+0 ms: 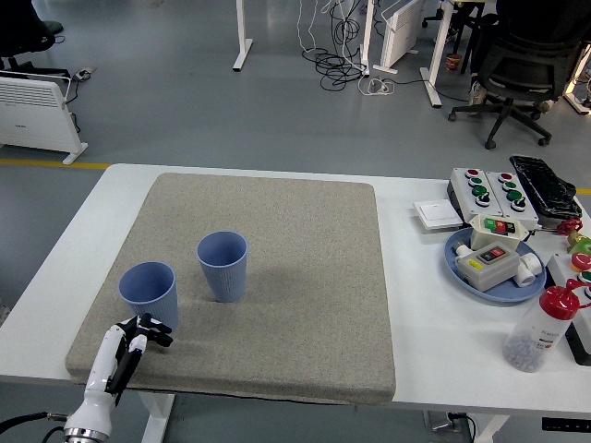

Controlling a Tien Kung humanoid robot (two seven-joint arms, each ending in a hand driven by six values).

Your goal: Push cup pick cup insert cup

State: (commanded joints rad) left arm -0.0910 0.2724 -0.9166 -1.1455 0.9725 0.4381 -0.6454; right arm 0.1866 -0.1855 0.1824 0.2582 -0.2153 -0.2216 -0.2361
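Note:
Two blue ribbed cups stand upright and apart on the grey mat (295,277): one (149,294) near the mat's front left, the other (223,265) a little right and farther back. My left hand (138,340) comes in at the lower left, just in front of the nearer cup. Its fingers are relaxed and hold nothing. The hand is close to that cup's base without clearly touching it. My right arm does not show.
At the right of the table sit a blue plate (462,263) with switch boxes, a button box (489,189), a white wall switch (437,214), a black case (545,185) and a red-capped bottle (538,329).

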